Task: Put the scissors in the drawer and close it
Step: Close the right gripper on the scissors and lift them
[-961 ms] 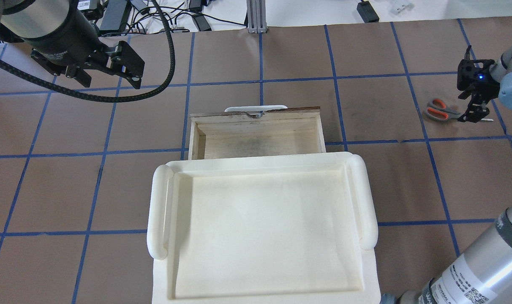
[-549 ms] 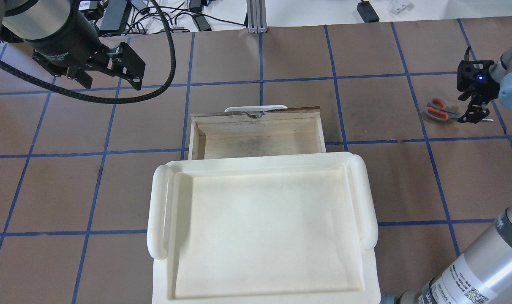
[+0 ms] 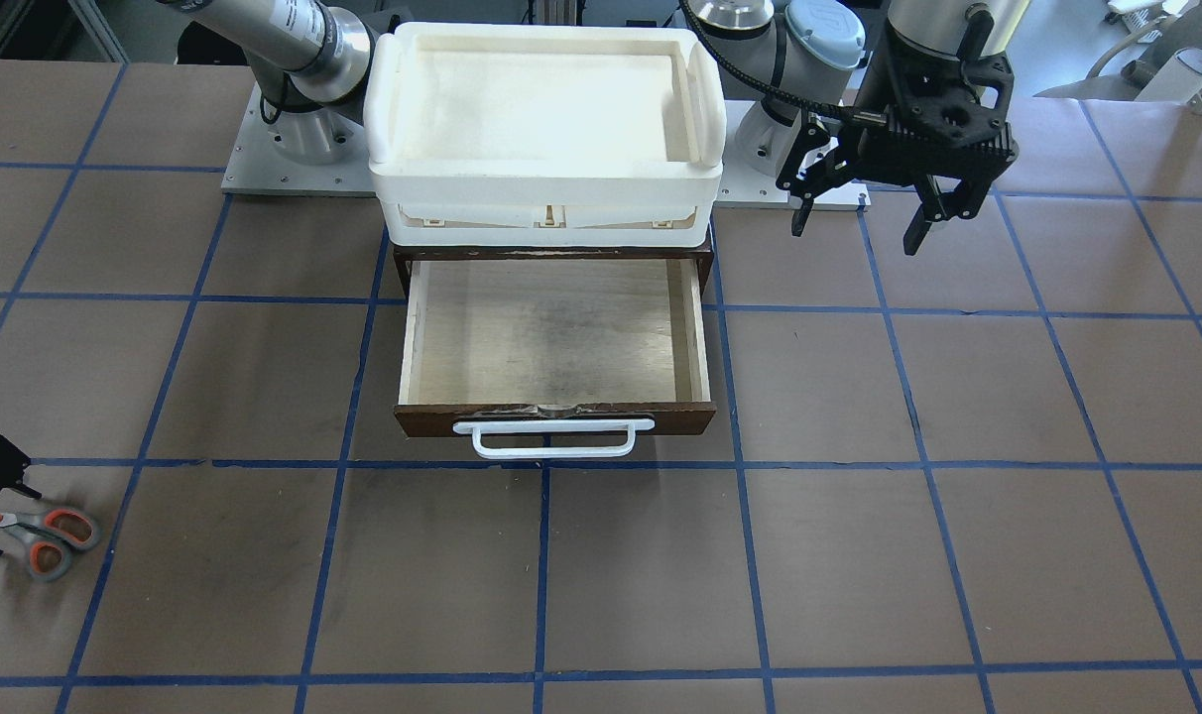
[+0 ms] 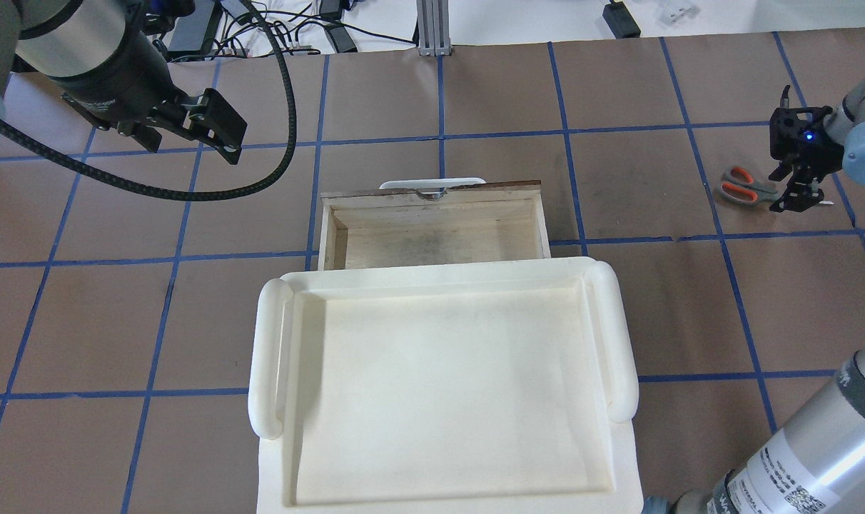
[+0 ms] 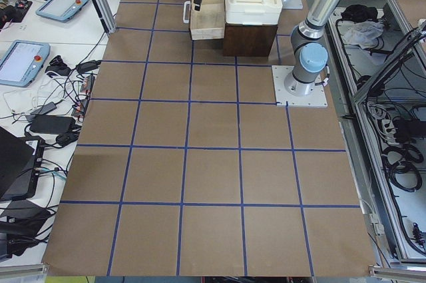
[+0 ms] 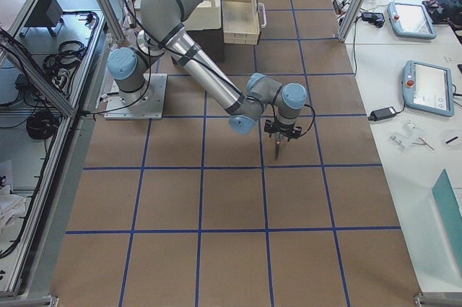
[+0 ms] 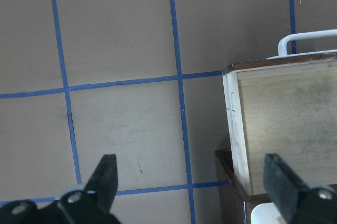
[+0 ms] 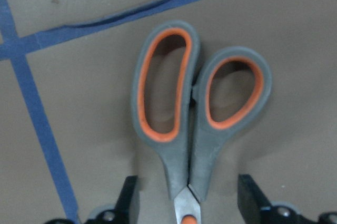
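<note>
The scissors [image 4: 743,187] lie flat on the brown table at the far right, with grey handles lined in orange. My right gripper [image 4: 796,200] stands open over them. In the right wrist view its fingers [image 8: 126,200] flank the scissors [image 8: 184,108] near the pivot, apart from them. The scissors also show in the front view [image 3: 46,531]. The drawer [image 4: 432,228] is pulled open and empty, with its white bar handle [image 3: 551,441] at the front. My left gripper [image 4: 183,139] hovers open and empty to the left of the drawer [image 7: 284,124].
A white foam tray [image 4: 265,357] sits on top of the dark cabinet that holds the drawer, and it covers the drawer's rear part in the overhead view. Cables and power bricks [image 4: 275,28] lie beyond the table's far edge.
My left gripper has shifted slightly and turned a little. My right gripper has moved a touch at the scissors. The scissors and drawer have not moved.
</note>
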